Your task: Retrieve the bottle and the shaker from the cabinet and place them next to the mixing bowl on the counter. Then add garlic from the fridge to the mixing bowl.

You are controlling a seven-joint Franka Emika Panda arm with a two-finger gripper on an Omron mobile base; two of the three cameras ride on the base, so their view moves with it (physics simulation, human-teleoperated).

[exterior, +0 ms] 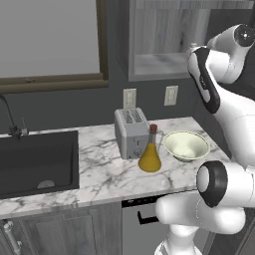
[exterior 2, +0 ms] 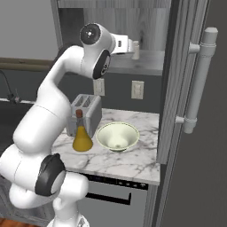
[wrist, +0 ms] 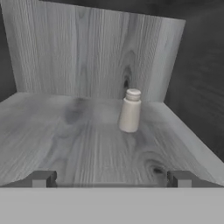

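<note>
The shaker (wrist: 130, 111), a small pale cylinder with a cap, stands upright on the cabinet shelf (wrist: 65, 135) near its back right corner. My gripper (wrist: 112, 179) is open, its fingertips (wrist: 43, 178) wide apart and short of the shaker. From the right base view, the gripper (exterior 2: 129, 48) reaches into the cabinet (exterior 2: 146, 62) just left of the shaker (exterior 2: 135, 49). The amber bottle (exterior: 150, 154) stands on the counter (exterior: 99, 174) between the toaster and the mixing bowl (exterior: 186, 145). The fridge (exterior 2: 186, 88) is shut; the garlic is out of view.
A silver toaster (exterior: 131, 132) stands behind the bottle. A black sink (exterior: 37, 162) with a faucet lies at the counter's left end. The fridge handle (exterior 2: 199, 80) juts out to the right of the counter. My arm arches over the counter's right part.
</note>
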